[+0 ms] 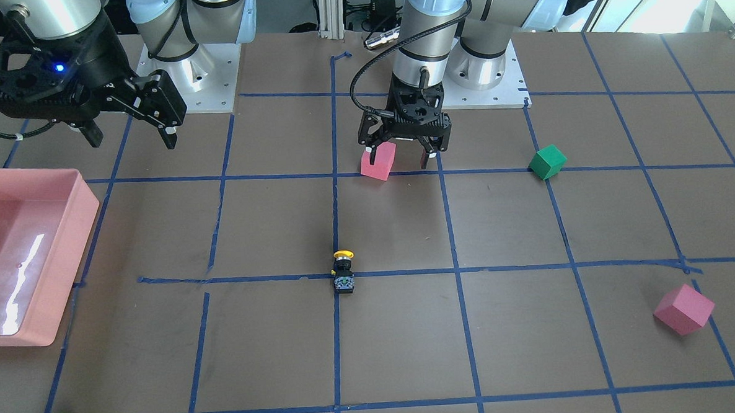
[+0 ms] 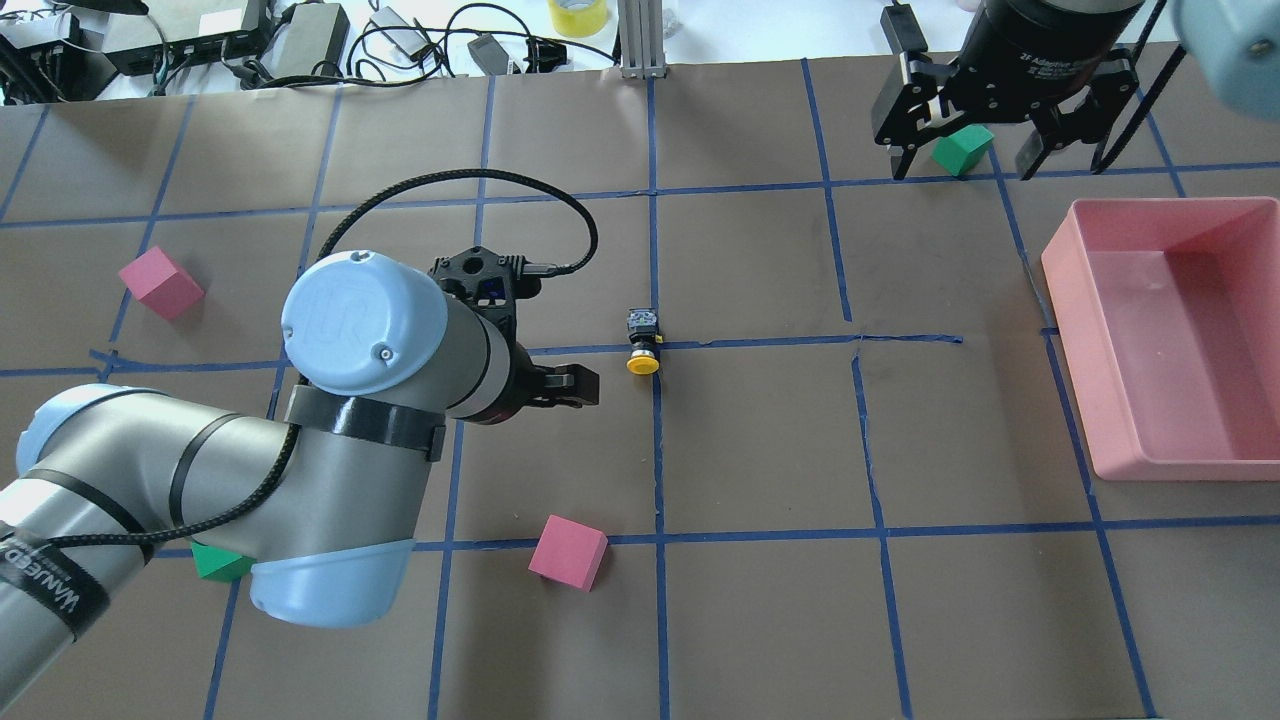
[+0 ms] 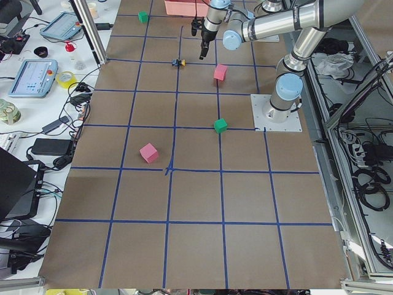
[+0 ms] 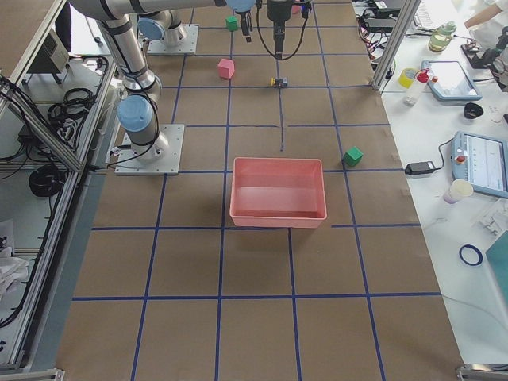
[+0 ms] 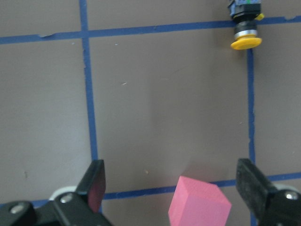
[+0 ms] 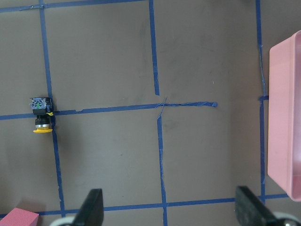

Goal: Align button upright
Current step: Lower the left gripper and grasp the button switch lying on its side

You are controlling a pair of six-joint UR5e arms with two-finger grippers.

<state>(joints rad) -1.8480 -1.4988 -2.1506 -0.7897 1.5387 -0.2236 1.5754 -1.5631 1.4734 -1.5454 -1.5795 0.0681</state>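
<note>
On tape line (image 1: 407,272): button (image 1: 344,273) on its side | pink cube (image 1: 378,162) near spread left hand (image 1: 399,154) | right hand (image 6: 171,207) spread

One yellow-capped button (image 2: 643,340), two pink cubes (image 2: 160,283) (image 2: 568,552), two green cubes (image 2: 962,148) (image 2: 222,563) and one pink bin (image 2: 1066,300) on the taped surface (image 2: 760,450).

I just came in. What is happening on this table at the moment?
Nothing is being held right now. The button lies on its side on the table, at a crossing of blue tape lines, with its yellow cap pointing toward the robot's base. The left gripper hangs open near a pink cube, apart from the button. The right gripper is also open, raised near the pink bin. The button is not yet set upright.
</note>
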